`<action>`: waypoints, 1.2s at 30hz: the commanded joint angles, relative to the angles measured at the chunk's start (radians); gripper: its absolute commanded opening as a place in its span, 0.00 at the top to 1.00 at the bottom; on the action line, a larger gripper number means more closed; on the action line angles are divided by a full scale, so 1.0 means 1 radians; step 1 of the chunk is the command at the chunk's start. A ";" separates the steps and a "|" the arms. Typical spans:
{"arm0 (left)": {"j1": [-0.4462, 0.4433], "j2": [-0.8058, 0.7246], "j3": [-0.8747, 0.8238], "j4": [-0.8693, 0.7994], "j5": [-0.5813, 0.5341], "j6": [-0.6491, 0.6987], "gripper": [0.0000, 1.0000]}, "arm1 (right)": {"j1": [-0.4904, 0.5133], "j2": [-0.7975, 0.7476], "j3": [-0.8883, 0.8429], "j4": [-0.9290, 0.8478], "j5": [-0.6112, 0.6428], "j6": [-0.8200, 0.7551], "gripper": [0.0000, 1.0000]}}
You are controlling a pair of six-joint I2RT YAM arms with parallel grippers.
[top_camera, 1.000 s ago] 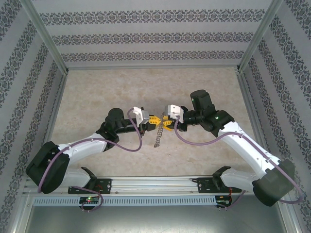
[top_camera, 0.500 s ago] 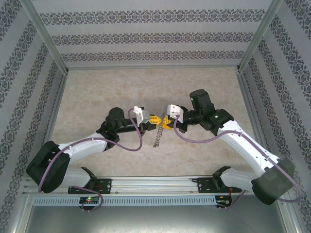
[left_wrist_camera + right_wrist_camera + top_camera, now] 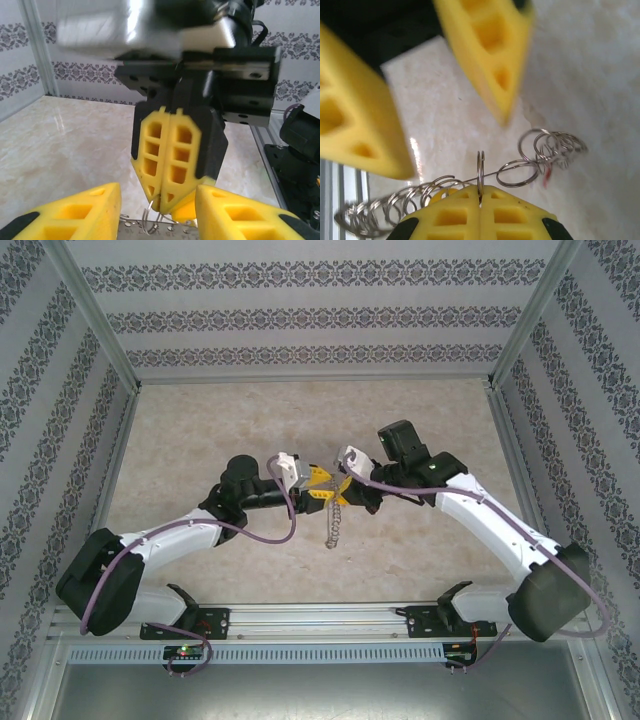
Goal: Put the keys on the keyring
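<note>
Pinching the keyring [image 3: 480, 172] between my tight-closed right fingers [image 3: 455, 217], I hang it over the middle of the bench [image 3: 200, 430]; the left fingers [image 3: 75, 212], parted halfway and empty, flank it, likely to take a link.

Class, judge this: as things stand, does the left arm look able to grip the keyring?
Probably yes: the left end effector is open right at the keyring, held up by the shut right end effector. That one's fingertips sit between the left fingers, though, so room is tight.
</note>
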 commanded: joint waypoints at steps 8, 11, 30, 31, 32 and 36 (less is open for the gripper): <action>0.087 -0.063 0.078 -0.240 -0.005 -0.039 0.53 | 0.011 0.088 0.124 -0.060 0.253 0.807 1.00; 0.087 -0.071 0.090 -0.290 -0.010 -0.028 0.53 | 0.009 0.102 0.186 -0.129 0.286 0.957 1.00; -0.067 0.105 0.140 -0.138 -0.124 -0.256 0.51 | -0.037 0.121 0.175 -0.155 0.189 1.494 1.00; -0.072 0.115 0.144 -0.136 -0.142 -0.286 0.50 | -0.037 0.125 0.176 -0.159 0.191 1.492 1.00; -0.077 0.121 0.149 -0.149 -0.157 -0.306 0.51 | -0.037 0.127 0.176 -0.160 0.191 1.490 1.00; -0.080 0.137 0.144 -0.168 -0.196 -0.396 0.56 | -0.033 0.127 0.160 -0.136 0.196 1.500 1.00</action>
